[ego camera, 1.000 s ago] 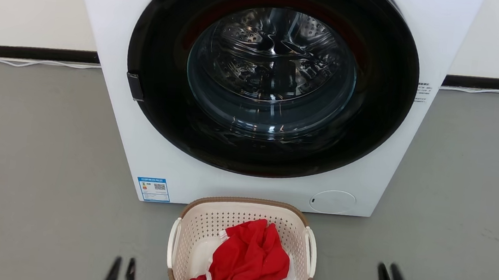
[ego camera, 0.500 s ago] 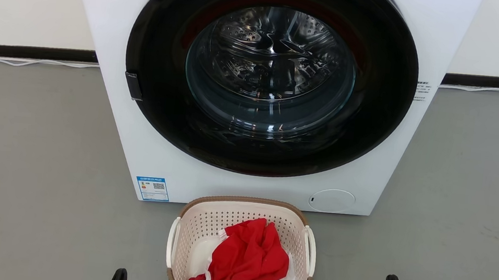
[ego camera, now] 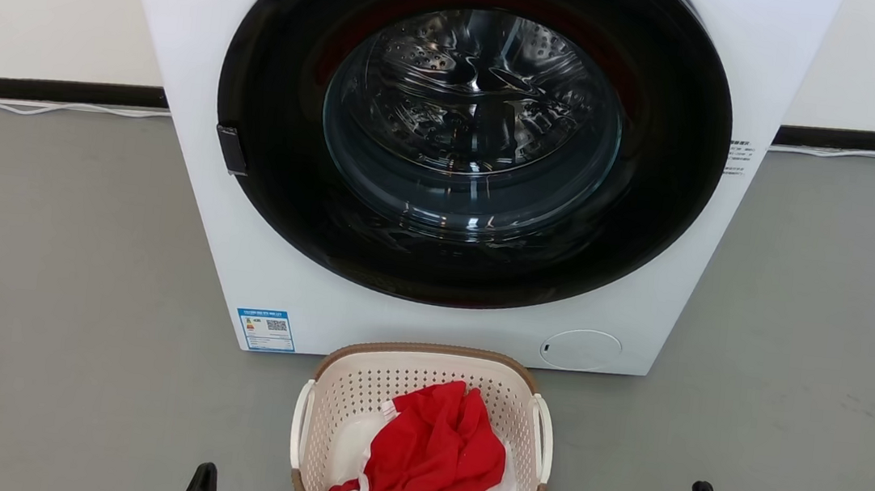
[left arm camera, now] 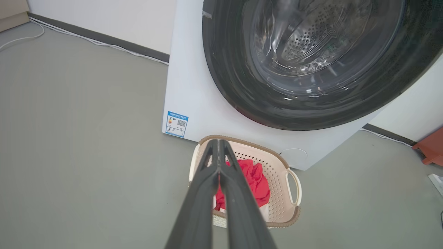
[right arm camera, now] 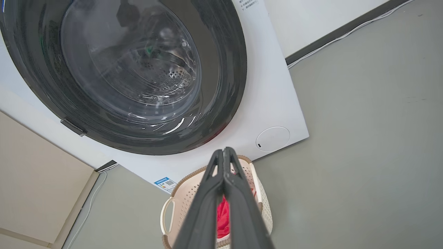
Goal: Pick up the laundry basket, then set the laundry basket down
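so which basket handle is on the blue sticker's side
The left handle, below the washer and its blue sticker; the right handle sits under the round cap instead.

1. A blue-edged sticker (ego camera: 266, 330) with a QR code stood low on the washing machine (ego camera: 396, 327); its print was too small to read.
2. Small dark print (ego camera: 741, 158) near the machine's right edge was likewise illegible.
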`<state>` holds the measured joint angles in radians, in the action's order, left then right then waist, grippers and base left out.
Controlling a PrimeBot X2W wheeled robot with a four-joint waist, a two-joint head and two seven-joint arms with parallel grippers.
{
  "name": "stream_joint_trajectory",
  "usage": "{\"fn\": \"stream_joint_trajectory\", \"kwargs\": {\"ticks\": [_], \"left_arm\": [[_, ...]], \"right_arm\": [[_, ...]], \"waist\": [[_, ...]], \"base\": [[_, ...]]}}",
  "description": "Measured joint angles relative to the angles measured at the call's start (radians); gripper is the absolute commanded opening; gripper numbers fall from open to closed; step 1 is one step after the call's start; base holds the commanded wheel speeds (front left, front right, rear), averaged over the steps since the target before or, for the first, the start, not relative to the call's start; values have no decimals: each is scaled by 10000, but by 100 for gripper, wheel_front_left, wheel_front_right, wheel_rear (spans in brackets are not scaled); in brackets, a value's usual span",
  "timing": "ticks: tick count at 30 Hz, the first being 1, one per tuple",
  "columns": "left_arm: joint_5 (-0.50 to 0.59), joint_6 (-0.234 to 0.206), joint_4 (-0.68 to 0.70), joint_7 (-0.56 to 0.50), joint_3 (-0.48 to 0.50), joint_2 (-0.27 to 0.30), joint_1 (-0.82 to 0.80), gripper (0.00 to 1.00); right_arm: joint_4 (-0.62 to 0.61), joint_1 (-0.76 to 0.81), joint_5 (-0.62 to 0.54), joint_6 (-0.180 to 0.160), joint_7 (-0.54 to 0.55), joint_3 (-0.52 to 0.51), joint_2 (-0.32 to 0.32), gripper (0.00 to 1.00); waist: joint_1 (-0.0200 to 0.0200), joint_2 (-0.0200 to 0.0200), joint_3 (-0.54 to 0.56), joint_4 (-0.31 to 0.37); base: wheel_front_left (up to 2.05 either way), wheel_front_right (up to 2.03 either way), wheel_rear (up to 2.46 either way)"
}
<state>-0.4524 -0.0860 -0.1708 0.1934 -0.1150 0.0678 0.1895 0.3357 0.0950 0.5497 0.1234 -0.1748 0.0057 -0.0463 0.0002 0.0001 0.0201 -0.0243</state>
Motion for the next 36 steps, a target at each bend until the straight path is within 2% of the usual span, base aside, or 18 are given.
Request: {"fn": "stream_joint_trajectory", "kwargs": {"ticks": [36], "left_arm": [[-4253,777,-316,-926,472,50,-820,0]], "right_arm": [[-259,-614,3749,0,945,-418,-2,0]], "waist": [[-1,0,-84,87]], "base": [[0,0,0]]}}
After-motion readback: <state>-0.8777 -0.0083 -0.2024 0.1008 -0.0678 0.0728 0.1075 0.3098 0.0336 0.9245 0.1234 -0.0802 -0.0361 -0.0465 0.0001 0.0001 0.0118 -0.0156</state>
